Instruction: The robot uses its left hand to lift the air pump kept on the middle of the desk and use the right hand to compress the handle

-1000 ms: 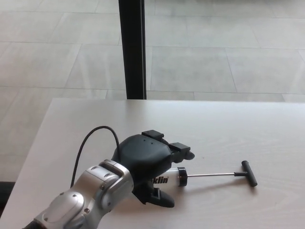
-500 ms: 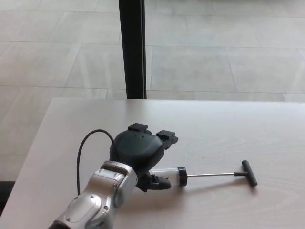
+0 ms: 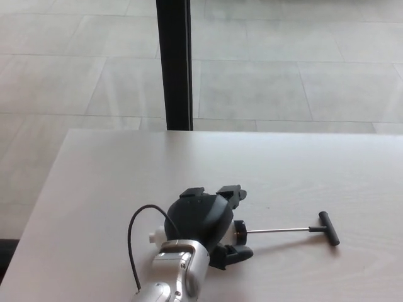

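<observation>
Air pump (image 3: 242, 231) lies flat on the bench (image 3: 302, 170), toward the near edge and roughly midway along it. Pale cylindrical barrel, mostly hidden under the left hand (image 3: 200, 217); white end cap protrudes at left. Thin metal rod (image 3: 277, 230) is extended, ending in a black T-handle (image 3: 329, 228). Judged light and rigid, with a smooth, possibly slippery barrel; the rod could bend under side load. Best hold: around the barrel, leaving the handle free. Left hand's fingers straddle the barrel; whether they clamp it cannot be told. Right hand not visible. Bench surface matte, pale wood-grain.
</observation>
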